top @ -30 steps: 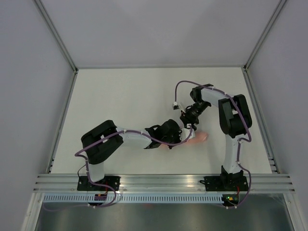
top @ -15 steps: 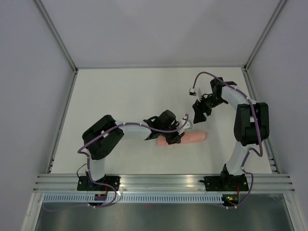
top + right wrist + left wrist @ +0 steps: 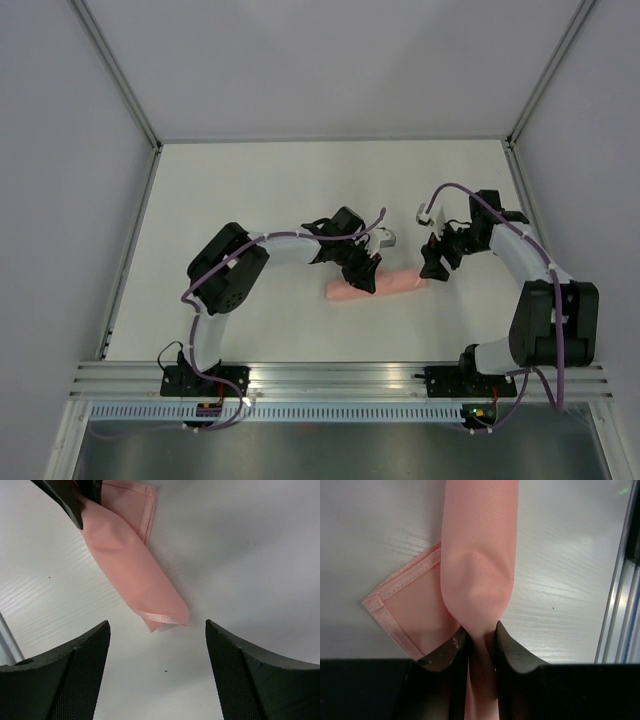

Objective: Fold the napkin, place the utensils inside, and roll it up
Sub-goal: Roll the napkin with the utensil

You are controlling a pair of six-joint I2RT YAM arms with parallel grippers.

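Your right gripper (image 3: 433,262) has let go and swung back past the roll's right end, jaws wide and empty. Your left gripper (image 3: 366,272) still pinches the napkin (image 3: 375,287), a slim roll toward the desk's (image 3: 250,200) near edge, right of centre. Rolling looks finished. Bare white desk, grey walls (image 3: 300,60).

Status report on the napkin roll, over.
Left gripper shut on the rolled napkin. Right gripper open by its end, holding nothing. One corner sticks out of the roll. Nothing in the way.
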